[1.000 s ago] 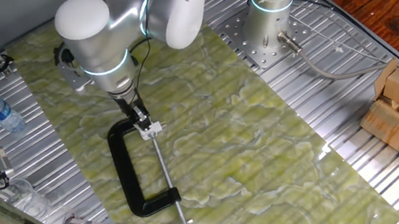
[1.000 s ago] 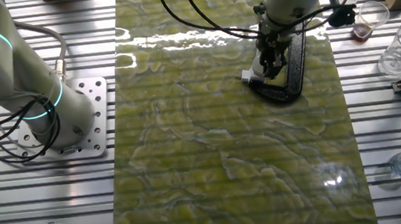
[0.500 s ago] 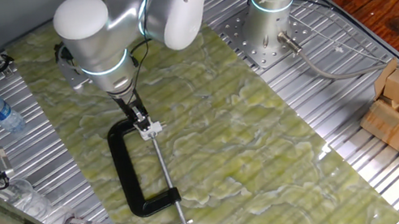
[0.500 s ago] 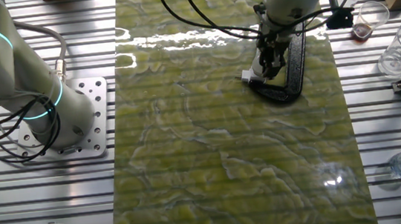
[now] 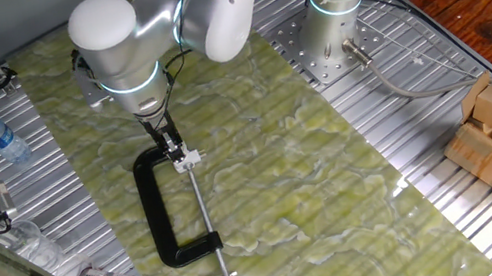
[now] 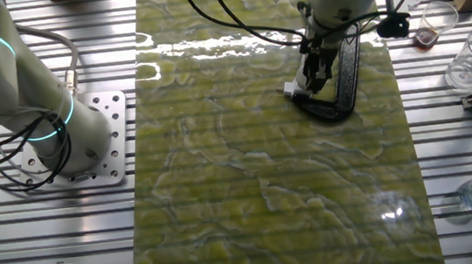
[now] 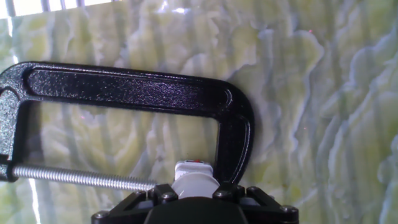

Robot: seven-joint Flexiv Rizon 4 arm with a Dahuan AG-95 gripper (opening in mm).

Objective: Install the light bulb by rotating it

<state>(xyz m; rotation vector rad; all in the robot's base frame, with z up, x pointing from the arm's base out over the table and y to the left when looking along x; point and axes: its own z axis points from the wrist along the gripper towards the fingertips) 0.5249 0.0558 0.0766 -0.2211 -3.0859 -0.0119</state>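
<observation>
Bulb (image 7: 194, 182) sits at C-clamp's (image 7: 143, 93) jaw end, pincer (image 7: 194, 194) closed around it from above. Risk: off-axis twist cross-threads it, or grip slips, spinning uselessly.

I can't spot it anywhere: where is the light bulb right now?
In the hand view, the light bulb sits bottom centre, in the claw, between the black C-clamp jaw and its screw tip.

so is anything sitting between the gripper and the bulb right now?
Nothing visible. The gripper is already down at the light bulb, which shows right at its fingers in the hand view, beside the jaw end of the black C-clamp. Whether the fingers are closed on it can't be told.
</observation>
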